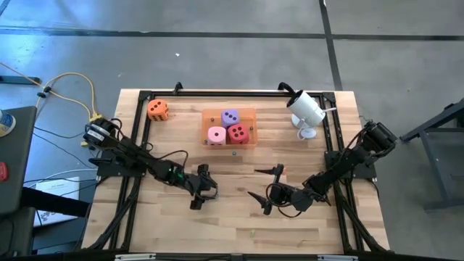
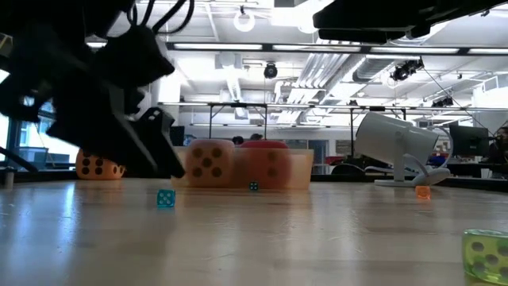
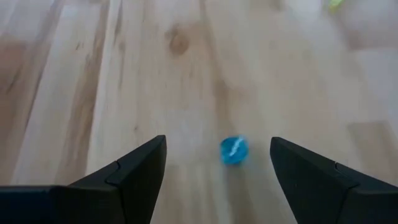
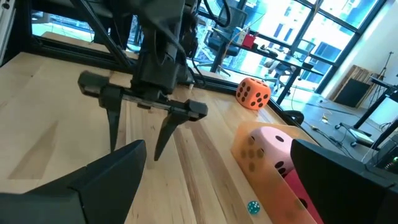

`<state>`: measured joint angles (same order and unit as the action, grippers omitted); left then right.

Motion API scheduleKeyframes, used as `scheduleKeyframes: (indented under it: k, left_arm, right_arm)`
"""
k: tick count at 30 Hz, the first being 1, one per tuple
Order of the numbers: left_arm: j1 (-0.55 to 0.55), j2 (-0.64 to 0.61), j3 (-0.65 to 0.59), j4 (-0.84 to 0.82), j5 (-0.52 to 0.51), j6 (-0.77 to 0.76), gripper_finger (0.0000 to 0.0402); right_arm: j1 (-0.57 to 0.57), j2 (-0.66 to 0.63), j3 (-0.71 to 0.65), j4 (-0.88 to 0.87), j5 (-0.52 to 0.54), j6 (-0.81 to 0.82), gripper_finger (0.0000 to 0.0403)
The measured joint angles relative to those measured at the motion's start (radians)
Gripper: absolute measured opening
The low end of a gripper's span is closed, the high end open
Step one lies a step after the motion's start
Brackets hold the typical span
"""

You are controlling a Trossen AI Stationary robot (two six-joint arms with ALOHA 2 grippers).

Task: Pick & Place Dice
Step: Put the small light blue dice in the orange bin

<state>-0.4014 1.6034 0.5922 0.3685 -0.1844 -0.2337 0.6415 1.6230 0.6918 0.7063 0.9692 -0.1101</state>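
Observation:
An orange die rests on the table at the far left. A purple die, a pink die and a red die sit in the translucent orange tray at the far middle. My left gripper is open and slants down low over the wood near the table's middle. A tiny blue die lies on the table between its fingers, touched by neither. My right gripper stands open to the right of it, with nothing between its fingers.
A white camera on a stand is at the far right. Another tiny blue die lies in front of the tray. A tiny orange die and a translucent green die lie on the wood, the green one closest to the low camera.

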Motion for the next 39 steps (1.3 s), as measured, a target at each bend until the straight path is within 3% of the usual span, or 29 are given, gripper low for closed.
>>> scheduleKeyframes:
  k: [8, 16, 30, 39]
  left_arm:
    - [0.008, 0.044, 0.000, 0.069, 0.011, 0.097, 0.0280]
    - [0.008, 0.046, -0.001, 0.059, 0.013, 0.077, 0.0280]
    - [0.032, 0.158, 0.002, 0.163, 0.079, 0.039, 0.0279]
    - [0.037, 0.159, 0.002, 0.140, 0.083, -0.003, 0.0214]
  right_arm:
    - [0.000, 0.000, 0.000, -0.001, -0.004, 0.000, 0.0393]
    - [0.000, 0.000, 0.000, -0.016, -0.004, 0.009, 0.0393]
    - [-0.003, 0.000, 0.000, -0.019, -0.004, 0.012, 0.0393]
    - [-0.003, 0.000, 0.000, -0.021, -0.004, 0.012, 0.0393]
